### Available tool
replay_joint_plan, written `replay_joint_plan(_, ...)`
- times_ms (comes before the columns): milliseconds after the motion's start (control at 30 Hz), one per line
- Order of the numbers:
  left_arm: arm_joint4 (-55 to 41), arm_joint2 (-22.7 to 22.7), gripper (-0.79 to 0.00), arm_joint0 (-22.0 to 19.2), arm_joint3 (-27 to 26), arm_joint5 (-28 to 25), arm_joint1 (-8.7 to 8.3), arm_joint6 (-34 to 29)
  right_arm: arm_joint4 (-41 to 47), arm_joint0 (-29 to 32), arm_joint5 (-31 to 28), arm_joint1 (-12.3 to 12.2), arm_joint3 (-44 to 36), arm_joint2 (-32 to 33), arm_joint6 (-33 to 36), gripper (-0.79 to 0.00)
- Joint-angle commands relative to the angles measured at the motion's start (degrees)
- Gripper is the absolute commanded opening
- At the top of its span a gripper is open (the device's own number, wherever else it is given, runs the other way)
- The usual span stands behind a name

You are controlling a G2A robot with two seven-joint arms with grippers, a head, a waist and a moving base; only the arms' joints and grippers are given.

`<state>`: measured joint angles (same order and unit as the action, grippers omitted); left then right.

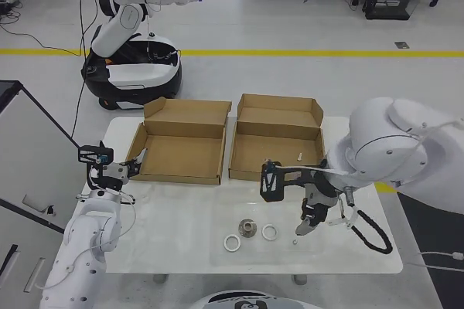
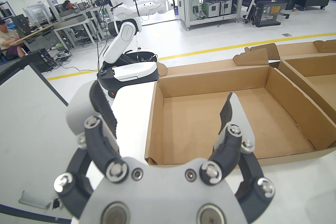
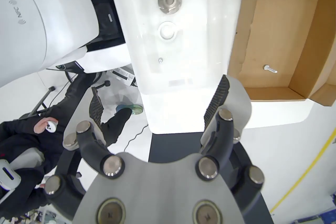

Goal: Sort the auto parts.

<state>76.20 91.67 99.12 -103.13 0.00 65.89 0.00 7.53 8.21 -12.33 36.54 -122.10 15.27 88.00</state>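
The small part, a bit of metal too tiny to name, lies loose near the table's 6 o'clock edge, at 3 o'clock of the right ring. The hub sits just beside that ring at its 9 o'clock, and the left ring lies at the hub's 7 o'clock. One bolt already rests in the right box on the table's 12 o'clock side, while the left box beside it holds nothing I can see. The likeliest trouble is with the small part: it is low and slight, so broad pads may close over it and miss, or flick it toward the near edge and off the table. The rings and hub lie close together, so a grab at one may nudge its neighbour, and a thin ring lying flat on the smooth top may slide rather than lift. A mix-up of boxes is also possible, since nothing but the bolt hints at which box takes what. The right gripper hangs above the table at about 1 o'clock of the small part, pointing downward, jaws spread apart and holding nothing; its forearm comes in from the 3 o'clock side. The left gripper sits at the 8 o'clock corner of the left box, roughly level and aimed across it toward 2 o'clock, jaws likewise apart and bare.
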Motion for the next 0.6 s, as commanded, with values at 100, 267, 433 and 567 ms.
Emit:
replay_joint_plan(100,0.00,0.00,0.000,0.00,0.00,0.00,0.00,0.00,1.52,-2.83,-0.47,-0.66,-2.14,-5.01,0.00,0.000)
replay_joint_plan(267,0.00,0.00,0.000,0.00,0.00,0.00,0.00,0.00,0.09,-1.50,-0.88,-1.08,-4.03,-5.53,0.00,0.000)
replay_joint_plan(433,0.00,0.00,0.000,0.00,0.00,0.00,0.00,0.00,-5.10,2.76,-0.32,-1.16,-5.28,-5.53,0.00,0.000)
replay_joint_plan(567,0.00,0.00,0.000,0.00,0.00,0.00,0.00,0.00,-9.08,5.76,0.30,-0.84,-4.75,-5.53,0.00,0.000)
